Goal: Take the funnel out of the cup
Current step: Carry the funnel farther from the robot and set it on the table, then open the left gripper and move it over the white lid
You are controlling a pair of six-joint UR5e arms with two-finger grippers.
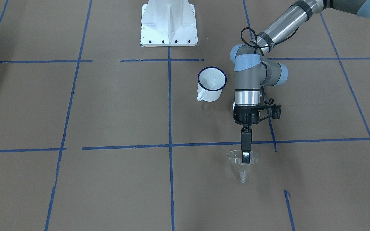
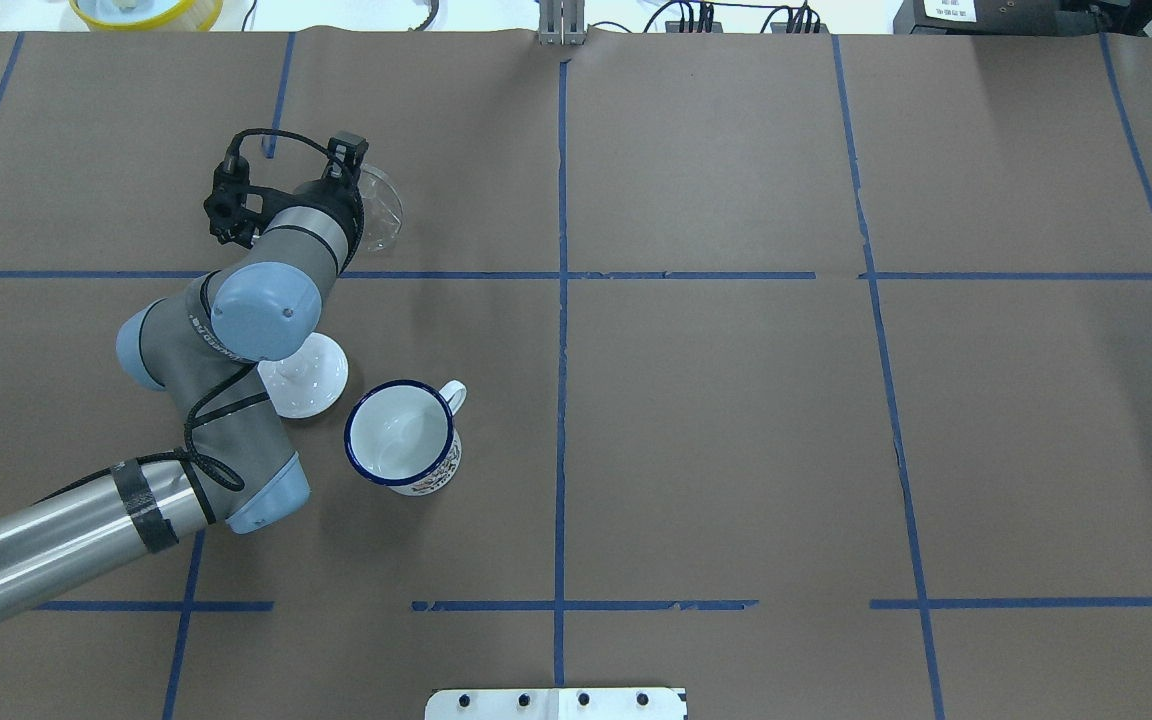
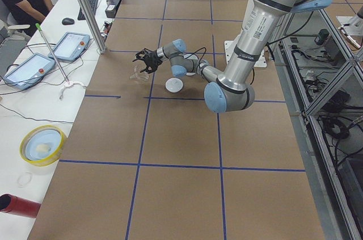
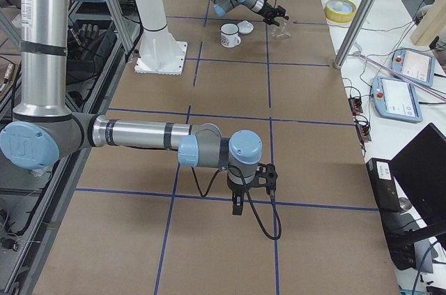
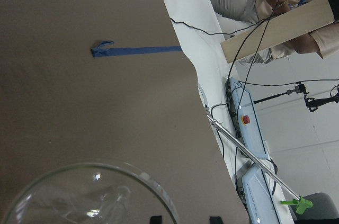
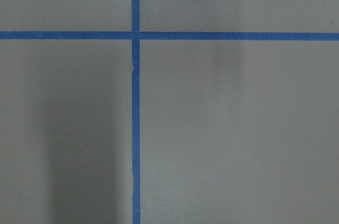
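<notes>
Funnel (image 1: 235, 158): out of cup (image 1: 211, 84), well apart at cup's 12 o'clock in overhead view, lying on its side.
Left gripper (image 1: 245, 158): letting go of funnel rim, one finger inside the bowl.
Cup: upright, handle toward 2 o'clock overhead.
Lid (image 2: 314, 380): just beside cup, at 10 o'clock.
Right gripper (image 4: 237, 206): pointing down; spread or pressed together, cannot tell.

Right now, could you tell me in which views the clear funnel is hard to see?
Front-facing view: funnel outlined clearly at the left gripper. Overhead view: faint, half hidden by the arm. Left wrist view: close, cropped, small glints.
</notes>
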